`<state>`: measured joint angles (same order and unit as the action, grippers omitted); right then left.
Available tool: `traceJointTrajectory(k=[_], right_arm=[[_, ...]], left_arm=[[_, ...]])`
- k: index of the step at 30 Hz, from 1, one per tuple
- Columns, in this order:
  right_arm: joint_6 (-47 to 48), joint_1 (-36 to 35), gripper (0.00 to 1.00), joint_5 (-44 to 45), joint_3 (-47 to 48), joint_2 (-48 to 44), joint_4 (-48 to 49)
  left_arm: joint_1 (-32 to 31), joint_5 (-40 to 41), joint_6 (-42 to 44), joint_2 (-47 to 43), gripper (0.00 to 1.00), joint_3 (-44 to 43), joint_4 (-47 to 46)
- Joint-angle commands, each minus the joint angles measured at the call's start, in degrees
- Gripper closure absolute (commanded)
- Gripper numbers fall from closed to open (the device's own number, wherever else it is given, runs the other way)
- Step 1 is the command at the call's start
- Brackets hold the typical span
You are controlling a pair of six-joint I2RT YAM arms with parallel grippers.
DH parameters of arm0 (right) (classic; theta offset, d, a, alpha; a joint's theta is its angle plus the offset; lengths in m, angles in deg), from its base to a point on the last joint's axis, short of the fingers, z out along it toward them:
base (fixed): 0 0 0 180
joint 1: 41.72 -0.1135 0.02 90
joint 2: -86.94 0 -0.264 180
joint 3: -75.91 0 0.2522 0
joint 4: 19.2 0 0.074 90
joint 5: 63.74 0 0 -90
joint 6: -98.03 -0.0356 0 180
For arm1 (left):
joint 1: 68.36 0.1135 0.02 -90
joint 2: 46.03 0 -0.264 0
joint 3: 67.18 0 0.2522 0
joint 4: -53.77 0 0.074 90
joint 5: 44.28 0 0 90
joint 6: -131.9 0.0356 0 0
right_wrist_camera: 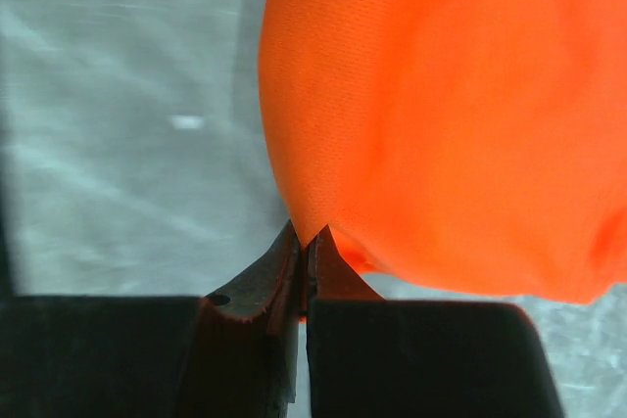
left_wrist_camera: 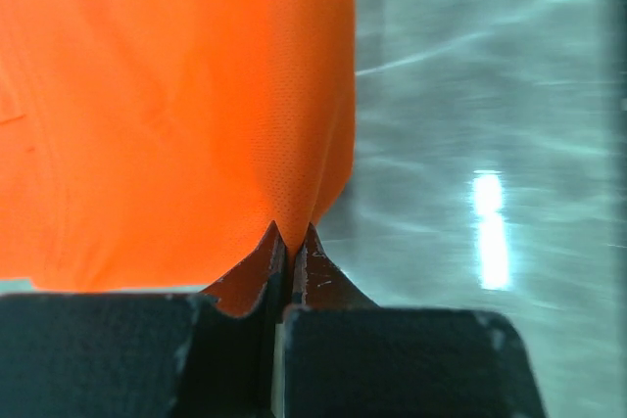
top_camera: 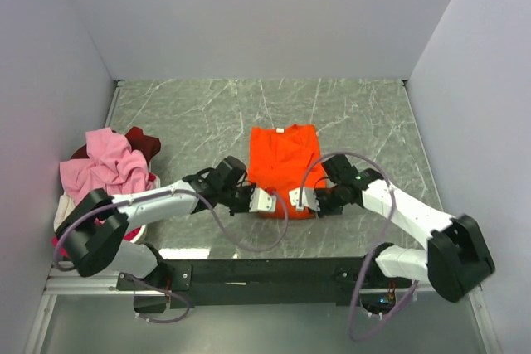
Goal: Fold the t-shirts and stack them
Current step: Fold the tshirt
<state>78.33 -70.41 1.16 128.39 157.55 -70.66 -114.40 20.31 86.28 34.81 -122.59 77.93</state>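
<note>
The bright orange t-shirt (top_camera: 283,163) lies folded lengthwise in the middle of the table, its white neck label at the far end. My left gripper (top_camera: 264,201) is shut on its near left corner, and the cloth (left_wrist_camera: 196,95) runs up from the closed jaws. My right gripper (top_camera: 300,199) is shut on its near right corner, and the cloth (right_wrist_camera: 451,105) rises from the closed jaws. A light pink t-shirt (top_camera: 104,163) and a dark magenta one (top_camera: 141,142) sit in a heap at the left. A cream-white one peeks from under that heap (top_camera: 63,209).
The grey marbled table (top_camera: 365,113) has white walls on three sides. The heap of shirts is beside my left arm's elbow, near the left wall. The arms' black base rail (top_camera: 265,273) runs along the near edge.
</note>
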Motion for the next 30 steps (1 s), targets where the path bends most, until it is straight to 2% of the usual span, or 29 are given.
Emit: traceJointTrajectory(k=[1,6,9,12,20,24,30], right_arm=[[-2.0,-1.2,1.0,-3.1,-0.8,-7.8,-8.3],[-7.1,-1.1,1.0,-1.0,2.2,-10.3,-6.8],[-6.9,1.9,1.0,-1.7,8.9,-6.4,-9.3],[-5.9,5.0,1.0,-2.4,17.0,0.0,-10.9],[-8.2,9.3,1.0,-2.1,36.2,17.4,-10.6],[-11.2,10.7,1.0,-1.2,46.5,25.8,-7.6],[-17.4,11.5,1.0,1.5,57.8,36.8,-3.5]], left_arm=[[-3.6,-3.6,-5.4,-4.7,1.0,2.1,5.7],[-4.3,-1.8,-5.3,-8.4,1.0,2.8,3.6],[-3.0,0.5,-1.3,-5.8,1.0,-2.4,4.5],[1.4,-0.9,1.3,-1.0,1.0,-7.8,7.8],[14.4,-6.9,4.7,11.3,1.0,-24.3,7.4],[17.9,-8.6,4.8,18.6,0.99,-30.6,7.2],[22.5,-9.5,2.8,25.1,1.0,-36.9,3.7]])
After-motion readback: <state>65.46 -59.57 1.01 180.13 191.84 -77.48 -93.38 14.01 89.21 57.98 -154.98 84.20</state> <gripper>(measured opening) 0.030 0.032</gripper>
